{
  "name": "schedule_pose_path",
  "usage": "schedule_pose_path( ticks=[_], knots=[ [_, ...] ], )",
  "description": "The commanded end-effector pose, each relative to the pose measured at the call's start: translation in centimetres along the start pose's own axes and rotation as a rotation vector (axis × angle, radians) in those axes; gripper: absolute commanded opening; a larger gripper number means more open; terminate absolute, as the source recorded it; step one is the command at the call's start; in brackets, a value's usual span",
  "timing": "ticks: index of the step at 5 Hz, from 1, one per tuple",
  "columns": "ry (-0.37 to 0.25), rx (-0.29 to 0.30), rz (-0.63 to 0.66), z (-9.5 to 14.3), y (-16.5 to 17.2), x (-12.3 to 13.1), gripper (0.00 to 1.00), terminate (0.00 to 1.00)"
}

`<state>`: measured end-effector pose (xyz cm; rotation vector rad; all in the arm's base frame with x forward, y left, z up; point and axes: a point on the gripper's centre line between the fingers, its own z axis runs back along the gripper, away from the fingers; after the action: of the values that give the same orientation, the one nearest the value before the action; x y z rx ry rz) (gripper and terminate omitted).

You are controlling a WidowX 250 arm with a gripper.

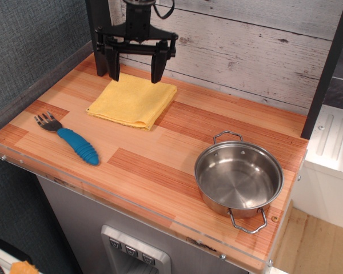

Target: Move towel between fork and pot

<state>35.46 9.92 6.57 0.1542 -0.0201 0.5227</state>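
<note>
The folded yellow towel (132, 100) lies flat at the back left of the wooden counter. The fork (70, 137), with dark tines and a ribbed blue handle, lies near the front left edge. The shiny steel pot (238, 177) with two wire loop handles stands empty at the front right. My black gripper (135, 77) hangs open over the towel's back edge, fingers pointing down and spread about as wide as the towel's back part. It holds nothing.
A whitewashed plank wall (246, 51) runs behind the counter, with dark posts at the left (100, 34) and right (326, 74). The counter has a clear plastic front lip (131, 200). A white unit (331, 148) stands to the right.
</note>
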Motion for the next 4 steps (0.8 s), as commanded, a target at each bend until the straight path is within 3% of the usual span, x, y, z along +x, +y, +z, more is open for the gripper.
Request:
schedule_pose_path(
  ticks=[1, 2, 4],
  knots=[
    [-0.107, -0.02, -0.033, -1.4, 1.8, 2.4, 1.0, 0.0],
    [-0.098, -0.022, -0.048, -2.2, 1.8, 2.9, 0.0, 0.0],
    [-0.116, -0.049, -0.089, -3.4, 1.6, 3.5, 0.0, 0.0]
  ],
)
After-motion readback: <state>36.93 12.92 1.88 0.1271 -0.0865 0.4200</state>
